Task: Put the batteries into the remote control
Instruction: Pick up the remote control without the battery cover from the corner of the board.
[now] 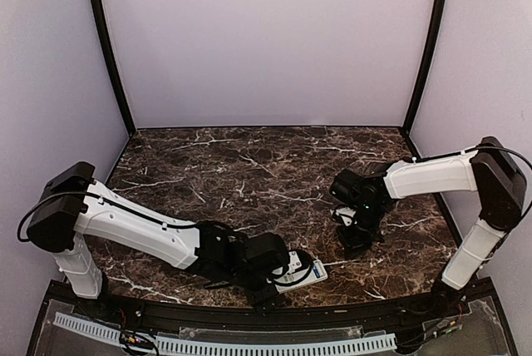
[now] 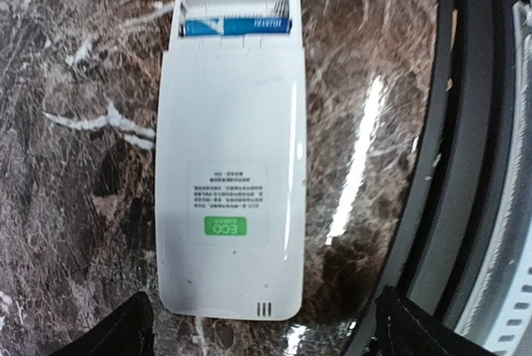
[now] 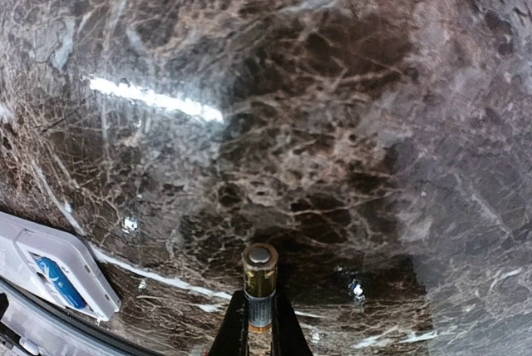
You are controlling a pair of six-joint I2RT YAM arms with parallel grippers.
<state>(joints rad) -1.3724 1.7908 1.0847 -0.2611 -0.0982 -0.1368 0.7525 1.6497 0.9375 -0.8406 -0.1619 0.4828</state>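
The white remote control lies back up on the marble table near its front edge. The battery bay at its far end is uncovered, with one blue battery lying across it. My left gripper is open, its fingers standing wide on either side of the remote's near end without touching it. My right gripper is shut on a second battery, which has a gold band and a metallic end cap and is held above the table. The remote shows at that view's lower left. From above, the remote lies left of the right gripper.
The table's black front rail and a perforated white strip run just beside the remote. Purple walls enclose the marble table on three sides. The white cover plate is still on the remote, slid toward its near end.
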